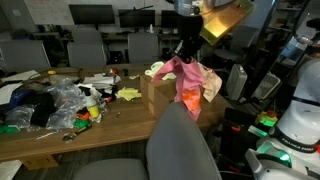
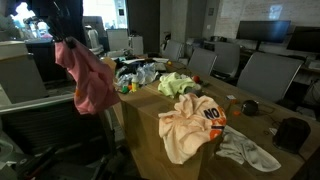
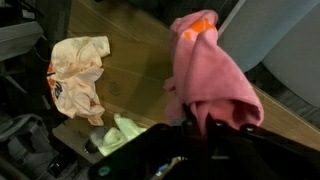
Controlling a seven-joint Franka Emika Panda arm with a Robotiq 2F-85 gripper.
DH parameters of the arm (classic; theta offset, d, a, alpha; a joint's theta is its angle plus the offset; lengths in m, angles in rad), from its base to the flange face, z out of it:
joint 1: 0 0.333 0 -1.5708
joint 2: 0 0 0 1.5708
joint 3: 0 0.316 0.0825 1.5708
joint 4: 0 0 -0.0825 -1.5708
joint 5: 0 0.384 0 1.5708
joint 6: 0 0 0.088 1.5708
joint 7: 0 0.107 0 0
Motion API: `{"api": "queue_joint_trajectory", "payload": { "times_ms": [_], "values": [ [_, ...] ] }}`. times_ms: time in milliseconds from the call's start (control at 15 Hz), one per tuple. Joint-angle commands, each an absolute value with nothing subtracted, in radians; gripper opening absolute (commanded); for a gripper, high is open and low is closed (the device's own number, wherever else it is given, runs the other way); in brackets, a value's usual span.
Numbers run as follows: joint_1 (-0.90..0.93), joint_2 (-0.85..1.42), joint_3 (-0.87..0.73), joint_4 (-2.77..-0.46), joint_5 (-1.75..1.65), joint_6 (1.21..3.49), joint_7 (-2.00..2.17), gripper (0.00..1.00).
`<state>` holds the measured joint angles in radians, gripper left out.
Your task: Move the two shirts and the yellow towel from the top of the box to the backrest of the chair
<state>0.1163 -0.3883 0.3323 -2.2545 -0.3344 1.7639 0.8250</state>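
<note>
My gripper (image 1: 185, 52) is shut on a pink shirt (image 1: 190, 85) and holds it hanging in the air beside the cardboard box (image 1: 155, 98). The gripper (image 2: 68, 42) and the pink shirt (image 2: 86, 82) also show from the other side. In the wrist view the pink shirt (image 3: 212, 70) hangs from my jaws (image 3: 205, 125). A peach shirt (image 2: 190, 122) with an orange and black print lies on the box top and drapes over its edge. It also shows in the wrist view (image 3: 75, 65). The yellow towel (image 2: 178, 83) lies on the box behind it. The grey chair backrest (image 1: 185, 145) stands in front of the box.
A long wooden table (image 1: 60, 135) carries a heap of plastic bags and small items (image 1: 55, 100). A white cloth (image 2: 247, 150) lies on the table by the box. Office chairs (image 2: 265, 72) and monitors stand behind. Robot equipment (image 1: 295, 120) stands at one side.
</note>
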Motion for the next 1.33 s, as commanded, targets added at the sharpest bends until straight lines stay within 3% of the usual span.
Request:
{"api": "queue_joint_trajectory", "payload": {
  "times_ms": [0, 667, 1267],
  "values": [
    [0.140, -0.314, 0.380, -2.108, -0.385, 1.666, 0.786, 0.02],
    [0.249, -0.111, 0.504, -1.832, -0.599, 1.496, 0.789, 0.02],
    [0.343, -0.006, 0.465, -1.667, -0.543, 1.467, 0.695, 0.02]
  ]
}}
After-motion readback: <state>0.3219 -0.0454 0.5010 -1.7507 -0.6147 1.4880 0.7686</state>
